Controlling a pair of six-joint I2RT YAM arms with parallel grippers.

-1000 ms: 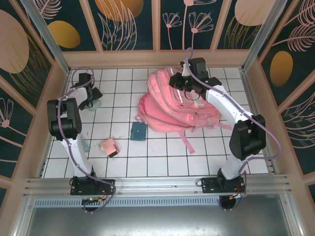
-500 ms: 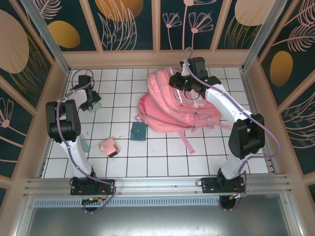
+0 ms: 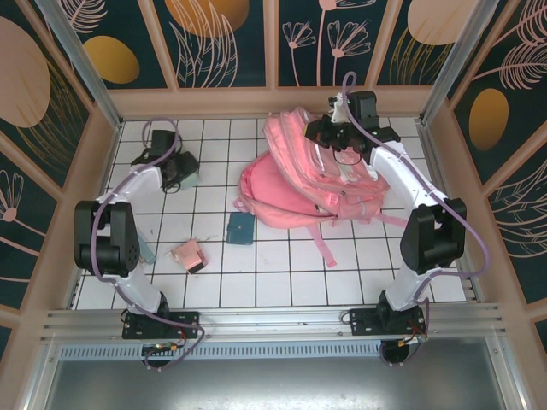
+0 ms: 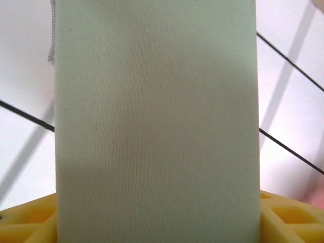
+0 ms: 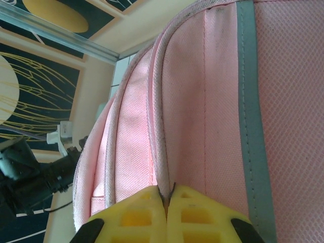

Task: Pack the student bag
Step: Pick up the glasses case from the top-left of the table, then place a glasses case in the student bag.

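Note:
The student bag [image 3: 291, 184], big, soft and pink, lies at the back middle of the tiled table. My right gripper [image 3: 336, 137] is shut on a seam edge of its upper part and holds that part raised. In the right wrist view the yellow fingertips [image 5: 149, 202] pinch the piped edge of the bag [image 5: 202, 101] beside its grey stripe [image 5: 248, 101]. My left gripper [image 3: 181, 171] at the back left is shut on a pale green fabric pouch [image 3: 190, 177]. The pouch [image 4: 157, 116] sits between the yellow fingers [image 4: 25, 223] and hides the gap between them.
A teal flat item [image 3: 240, 228] and a small pink box-like item [image 3: 188, 255] lie on the white tiles [image 3: 282, 273] in front of the bag. A pale strip [image 3: 147, 250] lies by the left arm. A loose pink strap [image 3: 323, 246] trails toward the front. Wooden walls ring the table.
My left gripper has closed on the pale green pouch and carried it right, toward the bag. My right gripper has pulled the bag's upper part up and toward the back right.

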